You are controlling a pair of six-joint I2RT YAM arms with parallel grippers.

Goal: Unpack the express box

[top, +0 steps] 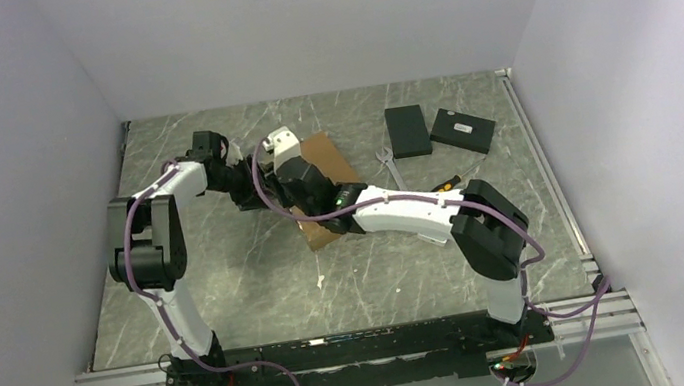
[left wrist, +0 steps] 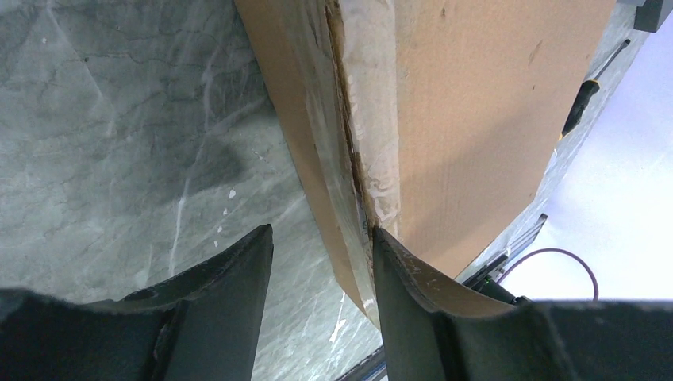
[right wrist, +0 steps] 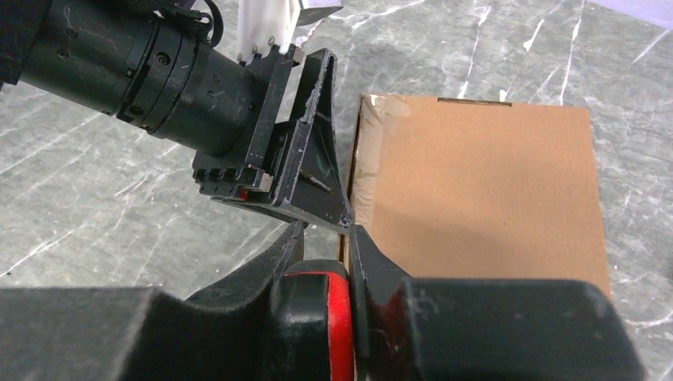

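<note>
The express box [top: 325,158], a flat brown cardboard mailer, lies closed on the table's middle, partly hidden under both arms. My left gripper [left wrist: 321,232] straddles the box's taped side edge [left wrist: 357,135]. Its right finger [left wrist: 405,286] rests on the lid at the seam, and its left finger [left wrist: 238,278] stands off the side wall. My right gripper [right wrist: 327,238] is shut on a black and red tool handle [right wrist: 317,317] beside the same edge of the box [right wrist: 484,190], right against the left gripper's finger [right wrist: 317,151].
Two small black boxes [top: 407,130] [top: 463,131] lie at the back right. A wrench [top: 389,166] and a screwdriver [top: 447,181] lie right of the express box. The screwdriver [left wrist: 583,99] also shows past the lid. White walls close in the table.
</note>
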